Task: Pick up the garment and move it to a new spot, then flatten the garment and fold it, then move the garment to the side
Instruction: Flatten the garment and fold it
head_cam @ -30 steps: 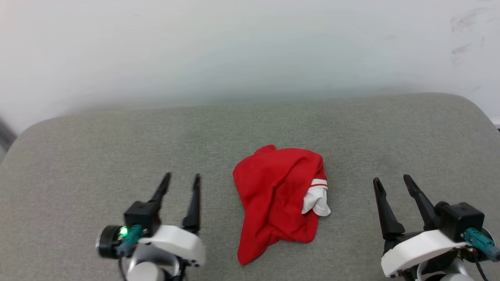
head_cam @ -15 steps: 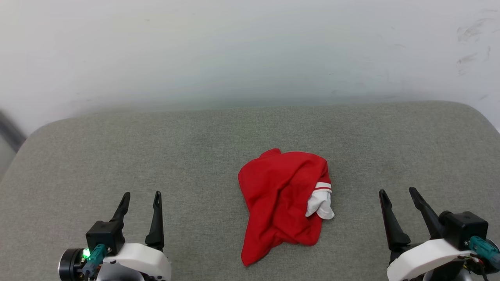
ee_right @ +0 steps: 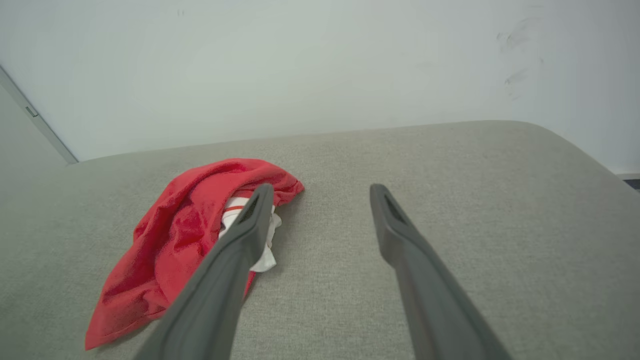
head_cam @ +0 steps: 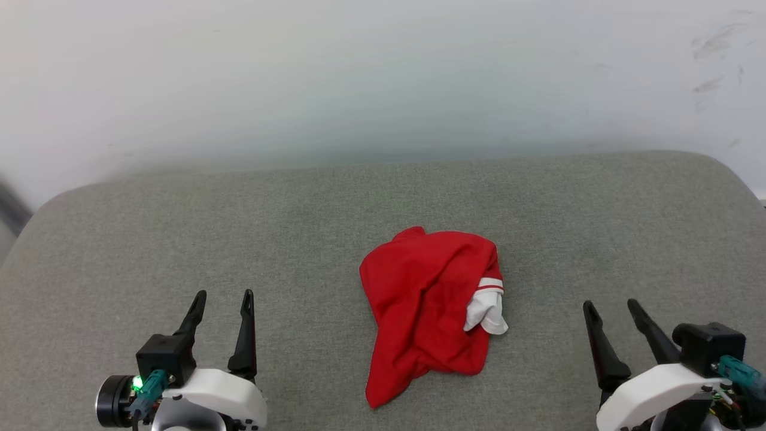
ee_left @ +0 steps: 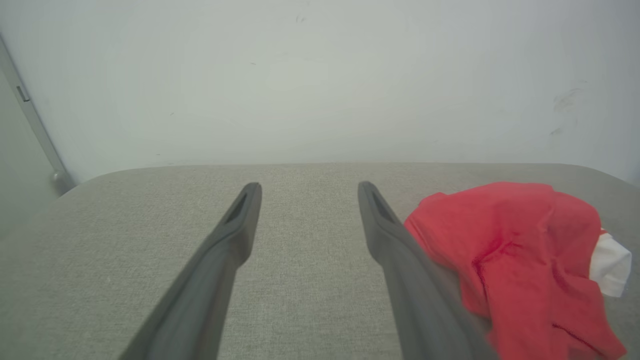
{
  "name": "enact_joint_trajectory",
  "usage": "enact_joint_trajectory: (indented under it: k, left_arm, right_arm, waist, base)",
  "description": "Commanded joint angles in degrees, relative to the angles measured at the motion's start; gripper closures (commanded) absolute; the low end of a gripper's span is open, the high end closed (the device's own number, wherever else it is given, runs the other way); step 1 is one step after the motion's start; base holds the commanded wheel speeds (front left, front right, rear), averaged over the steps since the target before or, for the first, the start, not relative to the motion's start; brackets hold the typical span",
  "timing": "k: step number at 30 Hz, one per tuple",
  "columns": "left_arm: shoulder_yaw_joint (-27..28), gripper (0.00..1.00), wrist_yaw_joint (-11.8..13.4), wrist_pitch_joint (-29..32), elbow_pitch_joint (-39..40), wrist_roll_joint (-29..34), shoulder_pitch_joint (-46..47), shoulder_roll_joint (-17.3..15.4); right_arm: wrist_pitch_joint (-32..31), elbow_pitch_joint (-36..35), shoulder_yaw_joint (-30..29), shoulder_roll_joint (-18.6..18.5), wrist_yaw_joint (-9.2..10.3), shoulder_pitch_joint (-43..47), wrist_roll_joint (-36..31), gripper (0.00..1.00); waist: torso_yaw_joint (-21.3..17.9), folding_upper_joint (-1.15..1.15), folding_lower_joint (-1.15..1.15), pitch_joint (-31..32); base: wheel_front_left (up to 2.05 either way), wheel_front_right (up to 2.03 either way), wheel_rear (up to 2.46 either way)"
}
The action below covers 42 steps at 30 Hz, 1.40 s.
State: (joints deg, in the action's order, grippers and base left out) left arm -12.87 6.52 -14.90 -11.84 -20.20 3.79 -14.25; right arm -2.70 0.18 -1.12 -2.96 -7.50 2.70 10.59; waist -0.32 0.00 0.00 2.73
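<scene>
The garment lies crumpled in a red heap at the middle of the grey cushioned surface, a white sleeve with red stripes poking out on its right side. Its letters and number are hidden in the folds. My left gripper hovers open at the lower left, well clear of the cloth. My right gripper stands open at the lower right, also apart from it. In the left wrist view the garment sits to the right of my open left gripper. The right wrist view has the garment left of my open right gripper.
The grey cushion has rounded far corners and ends at a pale wall. A grey door frame edge stands at the far left.
My left gripper has drawn back toward the lower left, away from the garment. The right gripper has sunk slightly lower in view. The garment lies as before.
</scene>
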Motion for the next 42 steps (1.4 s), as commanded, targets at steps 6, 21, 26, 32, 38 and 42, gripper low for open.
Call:
enact_joint_trajectory:
  k: [6, 21, 26, 32, 38, 42]
  left_arm:
    - [-0.56, 0.00, -0.18, -0.37, 0.68, 0.04, 1.58, 0.70]
    - [-0.85, 0.00, -1.96, -0.36, 2.37, 1.58, 7.12, 3.66]
    - [-0.10, 0.00, -2.48, -0.36, 1.80, 2.31, 8.04, 4.65]
    - [1.21, 0.00, -3.34, -0.37, 1.18, 2.96, 8.05, 5.49]
    - [2.47, 0.00, -3.97, -0.36, 0.65, 3.93, 7.01, 6.57]
    - [3.31, 0.00, -4.27, -0.35, 0.43, 4.43, 6.37, 6.78]
  right_arm:
    - [-14.56, 4.20, 2.03, -3.32, 0.02, -3.81, 3.92, 0.00]
    - [-36.40, 9.13, 19.97, -14.48, 0.03, -21.31, 12.25, 0.00]
    - [-36.22, 14.04, 23.47, -15.18, 0.02, -25.49, 13.77, 0.00]
    - [-34.92, 15.65, 25.00, -16.78, 0.03, -28.54, 15.43, 1.00]
    - [-33.20, 12.49, 23.51, -19.24, 0.03, -31.86, 14.12, 1.00]
    - [-33.27, 9.27, 20.29, -21.31, 0.03, -33.22, 12.79, 1.00]
  waist:
    - [1.28, 0.00, 0.00, -1.66]
    - [6.21, 0.00, 0.00, -10.80]
    - [6.95, 0.00, 0.00, -12.39]
    - [6.84, 0.00, 0.00, -12.70]
    - [5.28, 0.00, 0.00, -11.29]
    - [3.59, 0.00, 0.00, -10.62]
  base:
    - [0.00, 0.00, 0.00]
    - [0.00, 0.00, 0.00]
    - [0.00, 0.00, 0.00]
    - [0.00, 0.00, 0.00]
    - [0.00, 0.00, 0.00]
    - [0.00, 0.00, 0.00]
